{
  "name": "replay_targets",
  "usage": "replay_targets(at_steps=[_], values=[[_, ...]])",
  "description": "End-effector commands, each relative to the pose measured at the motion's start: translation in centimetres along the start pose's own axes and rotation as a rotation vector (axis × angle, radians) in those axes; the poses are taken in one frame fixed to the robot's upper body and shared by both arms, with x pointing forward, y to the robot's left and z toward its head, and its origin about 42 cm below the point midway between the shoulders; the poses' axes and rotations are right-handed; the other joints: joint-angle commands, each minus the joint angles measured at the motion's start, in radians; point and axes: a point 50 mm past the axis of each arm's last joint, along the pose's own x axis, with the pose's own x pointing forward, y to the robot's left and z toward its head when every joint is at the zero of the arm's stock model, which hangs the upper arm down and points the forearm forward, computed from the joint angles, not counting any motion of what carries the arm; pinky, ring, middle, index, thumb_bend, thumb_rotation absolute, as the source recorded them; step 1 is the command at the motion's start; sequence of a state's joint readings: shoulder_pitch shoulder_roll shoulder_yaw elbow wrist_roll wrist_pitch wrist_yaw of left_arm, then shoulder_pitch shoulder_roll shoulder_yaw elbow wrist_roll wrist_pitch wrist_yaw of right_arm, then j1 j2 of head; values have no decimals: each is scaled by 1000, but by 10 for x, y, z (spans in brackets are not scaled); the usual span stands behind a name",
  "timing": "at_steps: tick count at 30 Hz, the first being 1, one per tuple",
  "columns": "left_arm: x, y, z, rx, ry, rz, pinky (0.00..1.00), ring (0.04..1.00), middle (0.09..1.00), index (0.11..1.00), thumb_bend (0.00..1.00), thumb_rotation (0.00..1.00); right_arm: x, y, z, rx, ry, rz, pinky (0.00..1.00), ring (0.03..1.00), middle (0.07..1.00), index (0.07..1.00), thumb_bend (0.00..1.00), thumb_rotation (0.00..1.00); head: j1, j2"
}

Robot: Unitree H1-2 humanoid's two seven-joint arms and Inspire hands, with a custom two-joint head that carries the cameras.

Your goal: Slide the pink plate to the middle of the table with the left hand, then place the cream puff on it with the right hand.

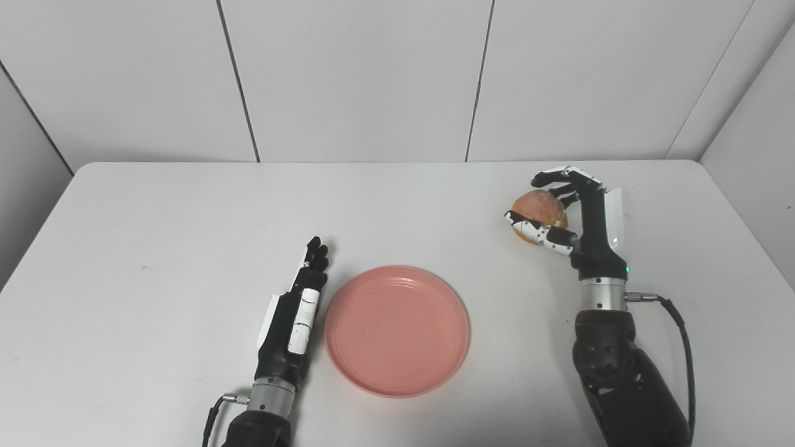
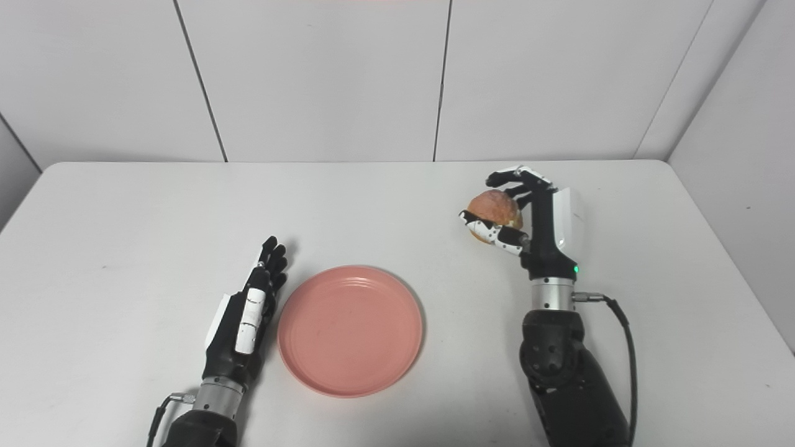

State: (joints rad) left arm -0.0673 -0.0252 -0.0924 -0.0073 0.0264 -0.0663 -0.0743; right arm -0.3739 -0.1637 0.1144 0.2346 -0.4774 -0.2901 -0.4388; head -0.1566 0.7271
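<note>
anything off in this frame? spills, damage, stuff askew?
Nothing stands out. The pink plate lies flat and empty near the table's middle, with no crumbs or spills. The left hand is open beside the plate's left rim. The right hand is closed around the cream puff, which looks intact.

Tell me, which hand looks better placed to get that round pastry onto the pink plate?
The right hand. Its fingers are already closed around the cream puff, to the right of and beyond the empty pink plate. The left hand lies flat and open by the plate's left rim, holding nothing.
</note>
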Motion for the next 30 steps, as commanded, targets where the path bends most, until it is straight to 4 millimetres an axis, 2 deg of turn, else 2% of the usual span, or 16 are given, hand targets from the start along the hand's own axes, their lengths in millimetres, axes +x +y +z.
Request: replay_targets(at_steps=[1,6,12,15,16,17,18,19,21,23,30], values=[[-2,-9,1,-13,-6,0,1000,1000,1000,1000,716,1000,6,0,20,57,-109,11,329,437,554,458,490,0,3,1],[-1,-13,5,-6,-17,5,1000,1000,1000,1000,704,1000,-8,14,45,124,-157,78,339,454,552,452,490,0,15,6],[-2,-17,8,-1,-22,7,1000,1000,1000,1000,687,1000,-24,22,64,134,-180,132,354,447,548,444,492,0,13,11],[-2,-19,10,-9,-21,11,1000,1000,1000,1000,674,1000,-33,27,70,90,-200,157,401,444,525,438,497,0,14,12],[-2,-20,10,-7,-20,10,1000,1000,1000,1000,673,1000,-36,29,72,105,-206,172,299,444,521,438,504,0,14,15],[-2,-20,10,-1,-19,7,1000,1000,1000,1000,677,1000,-39,31,73,131,-212,189,250,444,522,437,508,0,16,16],[-2,-20,11,3,-18,7,1000,1000,1000,1000,679,1000,-41,33,74,153,-218,204,243,445,524,435,509,0,17,17],[-2,-20,11,2,-19,9,1000,1000,1000,1000,683,1000,-44,35,75,171,-226,216,268,425,534,440,508,0,19,18],[-2,-21,11,2,-25,9,1000,1000,1000,1000,673,1000,-48,39,77,197,-236,239,339,448,544,441,495,0,25,21],[-1,-21,11,8,-27,6,1000,1000,1000,1000,678,1000,-54,42,78,218,-228,262,358,465,540,440,494,0,27,22],[-1,-22,12,-3,-24,10,1000,1000,1000,1000,682,1000,-69,50,87,237,-213,363,348,454,550,451,491,0,31,23]])
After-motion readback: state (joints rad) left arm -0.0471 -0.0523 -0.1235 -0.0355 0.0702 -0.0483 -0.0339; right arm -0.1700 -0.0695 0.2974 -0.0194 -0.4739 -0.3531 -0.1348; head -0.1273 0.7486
